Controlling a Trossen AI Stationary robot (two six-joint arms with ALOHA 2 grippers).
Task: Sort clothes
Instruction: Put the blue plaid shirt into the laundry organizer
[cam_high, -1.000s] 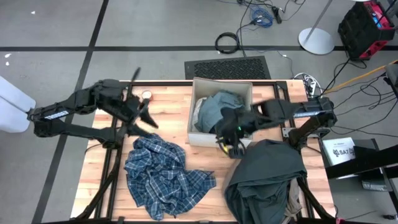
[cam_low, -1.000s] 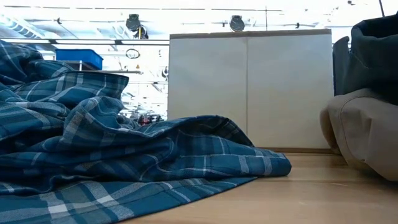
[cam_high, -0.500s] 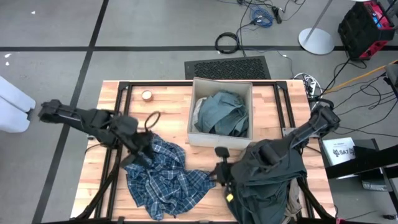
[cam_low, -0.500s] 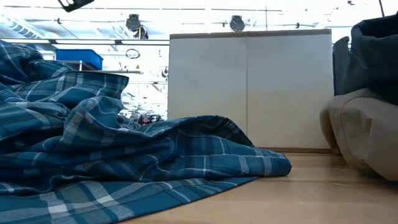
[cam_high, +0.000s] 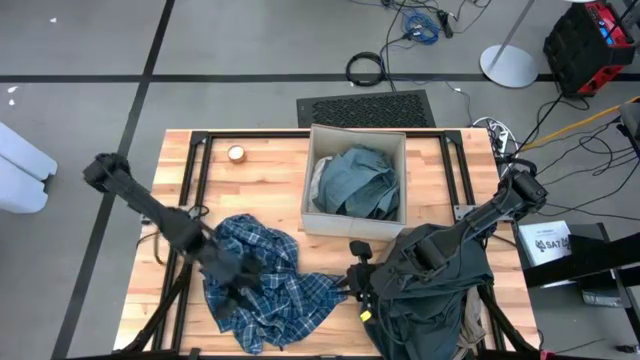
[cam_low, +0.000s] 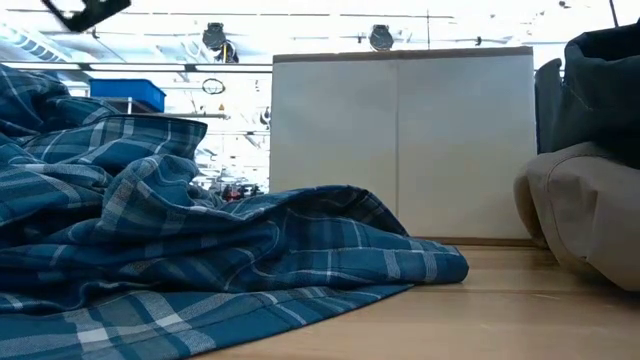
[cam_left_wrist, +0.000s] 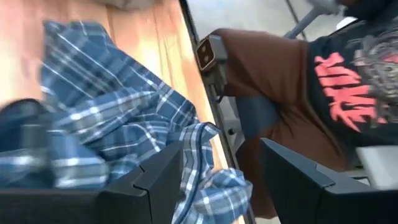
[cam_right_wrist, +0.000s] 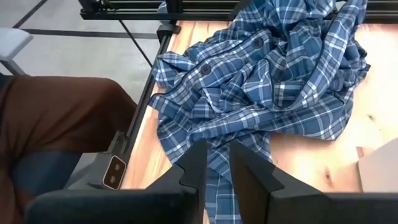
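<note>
blue-and-white plaid shirt (cam_high: 262, 285) lies crumpled under the left tool (cam_high: 236, 288), fingers spread, holding nothing.

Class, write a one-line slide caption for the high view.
Left gripper over the plaid shirt, right gripper beside the dark garment.

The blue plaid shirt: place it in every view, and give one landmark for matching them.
High view: plaid shirt on the table's front left, left gripper over it.
Low view: fills the left foreground.
Left wrist view: beyond the open fingers.
Right wrist view: spread ahead.
Shared landmark: the wooden tabletop.
</note>
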